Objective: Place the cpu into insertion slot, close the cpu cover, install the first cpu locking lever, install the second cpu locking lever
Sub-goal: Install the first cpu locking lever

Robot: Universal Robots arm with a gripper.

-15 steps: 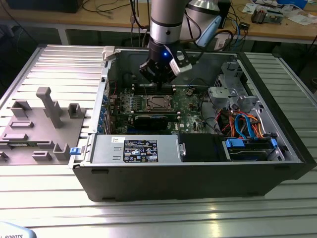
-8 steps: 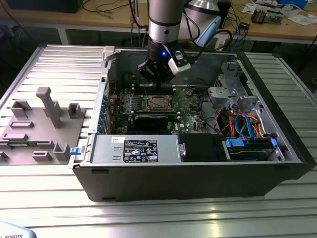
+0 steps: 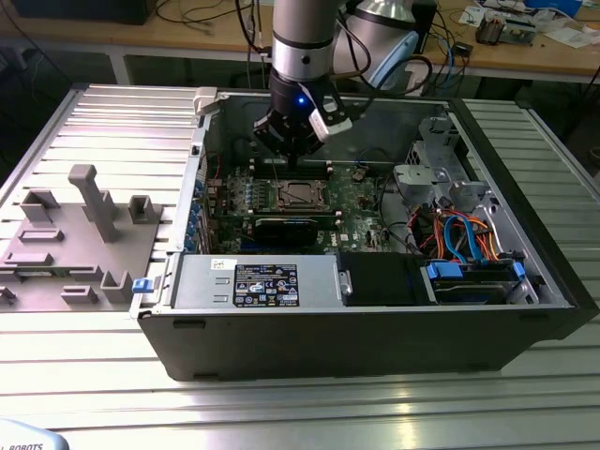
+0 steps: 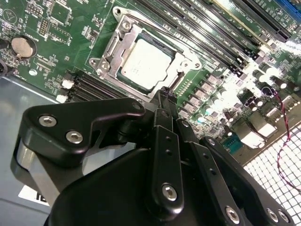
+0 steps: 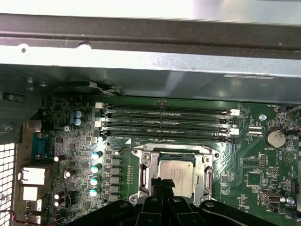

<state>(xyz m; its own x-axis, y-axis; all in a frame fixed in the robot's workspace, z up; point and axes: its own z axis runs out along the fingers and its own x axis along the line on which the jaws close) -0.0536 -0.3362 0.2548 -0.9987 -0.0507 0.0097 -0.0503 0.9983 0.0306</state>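
Ribbed metal worktop (image 3: 84,122) at the exterior view's left, carrying a grey moulded fixture (image 3: 70,244); then the open computer case (image 3: 375,328) with its green circuit board (image 3: 366,211), and a wooden bench (image 3: 525,52) strewn with cables behind. Poised low over the board's middle, gripper (image 3: 286,155), jaws drawn together to a point, gripping nothing. In both wrist views, cpu (image 4: 145,63) seated in the insertion slot (image 5: 176,176), cpu cover (image 4: 117,44) closed flat around it, memory slots (image 5: 164,122) just beside.

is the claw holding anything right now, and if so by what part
Nothing held that I can see. The claw sits closed at the edge of the cpu cover, tips together with nothing between them. The cpu lies in the insertion slot.
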